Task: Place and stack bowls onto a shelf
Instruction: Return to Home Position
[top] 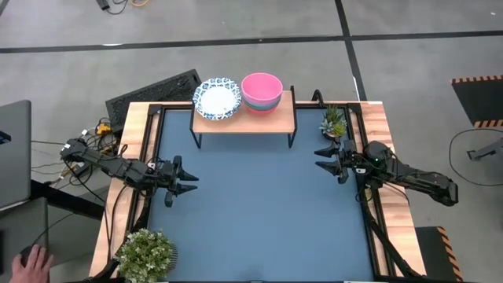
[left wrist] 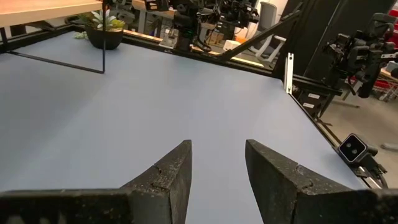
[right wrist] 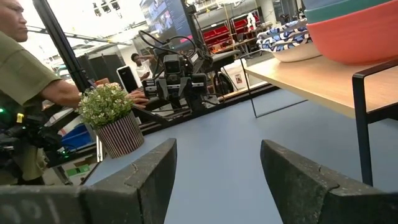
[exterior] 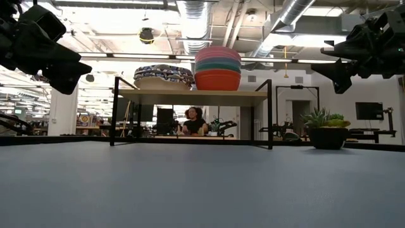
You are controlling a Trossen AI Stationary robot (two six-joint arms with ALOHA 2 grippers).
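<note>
The shelf [top: 244, 119] stands at the table's far edge on thin black legs. On its wooden top rest white bowls with blue lattice rims [top: 217, 98], nested, and to their right a stack of plain bowls [top: 262, 90], pink on top. The low view shows both stacks [exterior: 163, 76] [exterior: 217, 68] sitting on the plank [exterior: 193, 96]. My left gripper [top: 187, 179] hovers open near the table's left edge, clear of the surface. My right gripper [top: 324, 155] hovers open near the right edge. Each wrist view shows its fingers apart, left [left wrist: 217, 168] and right [right wrist: 217, 177], with nothing between them.
A small succulent in a dark pot [top: 334, 122] stands right of the shelf. A bushy plant in a striped pot [top: 145, 251] sits at the near left corner. The blue mat [top: 259, 212] lies between the arms. A person's hand [top: 31, 263] shows off the table's left.
</note>
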